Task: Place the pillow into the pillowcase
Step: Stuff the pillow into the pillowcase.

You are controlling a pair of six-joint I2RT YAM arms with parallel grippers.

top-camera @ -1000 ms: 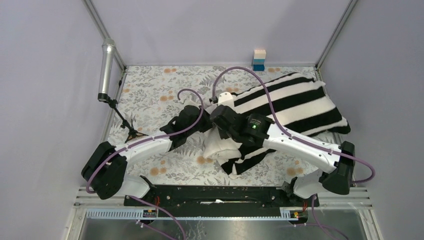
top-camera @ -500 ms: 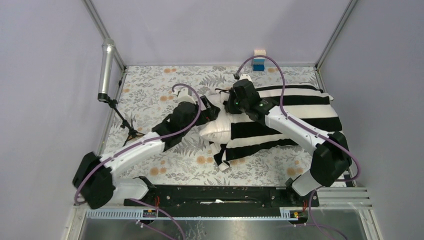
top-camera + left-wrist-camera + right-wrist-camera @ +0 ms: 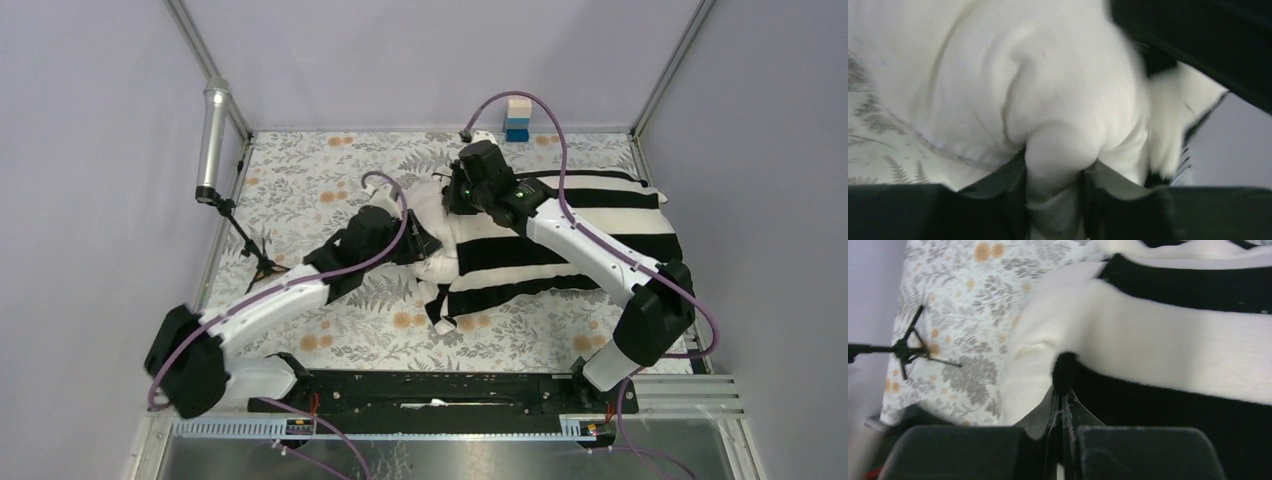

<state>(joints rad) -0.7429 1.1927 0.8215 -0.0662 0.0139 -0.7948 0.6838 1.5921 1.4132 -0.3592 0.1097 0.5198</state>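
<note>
Left end effector (image 3: pixel 1053 200) pinches a squashy pillow (image 3: pixel 1048 100) fold (best grip, I reckon). Right end effector (image 3: pixel 1063 400) nips the limp pillowcase (image 3: pixel 1173 340) hem.

The floral-covered table (image 3: pixel 300 190) bears the striped pillowcase (image 3: pixel 560 250), the pillow (image 3: pixel 440 262) and a tripod (image 3: pixel 263 264).

The bench (image 3: pixel 340 345) wears a cloth (image 3: pixel 300 180) with grey leaves and orange flowers. Pale purple walls (image 3: pixel 440 60) stand around it, with silver posts (image 3: pixel 203 55) in the corners. A little block tower (image 3: pixel 518 118), cream on blue, sits by the back wall.
</note>
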